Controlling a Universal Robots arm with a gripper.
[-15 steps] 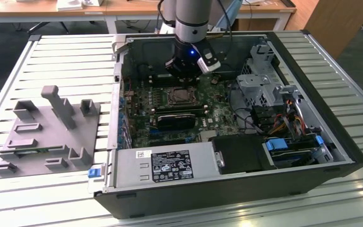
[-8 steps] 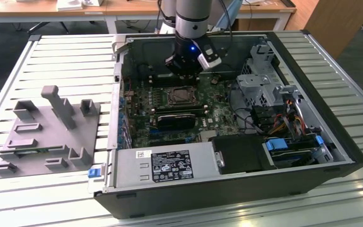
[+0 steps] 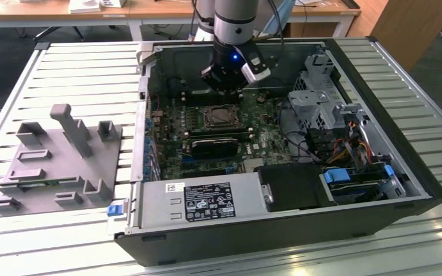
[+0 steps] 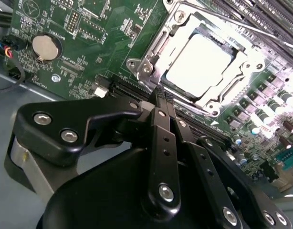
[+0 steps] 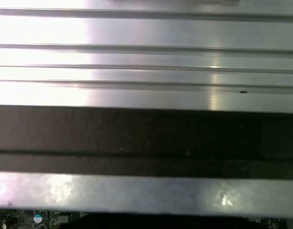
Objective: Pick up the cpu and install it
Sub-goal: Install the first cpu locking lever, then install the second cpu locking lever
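The gripper (image 4: 163, 98) has its two dark fingers (image 4: 159, 102) pressed together and nothing between them. In the second wrist view the tips meet just short of the socket, and in the exterior view the gripper (image 3: 223, 86) hangs over the far part of the motherboard (image 3: 205, 138), just beyond the socket (image 3: 219, 117).

The cpu (image 4: 199, 67) already lies in the socket — its pale silvery top sits flat and square inside the metal frame (image 4: 151, 62), glaring white under the light. So the pick and the placing look done. What is left, as far as I can judge, is any latching of the frame; whether the retention plate is fully clamped down I cannot tell from here (the glare washes out that edge).

Counting outward: one gripper, one cpu, one socket, one coin cell (image 4: 45, 47) on the board. The board lies in one open computer case (image 3: 405, 161), with one power supply (image 3: 198, 201) along its near side and drive cages on the exterior view's right. On the slatted table (image 3: 67, 69), well apart on the exterior view's left, stands one grey tray (image 3: 56, 161) with upright posts, and it carries no chip that I can see.
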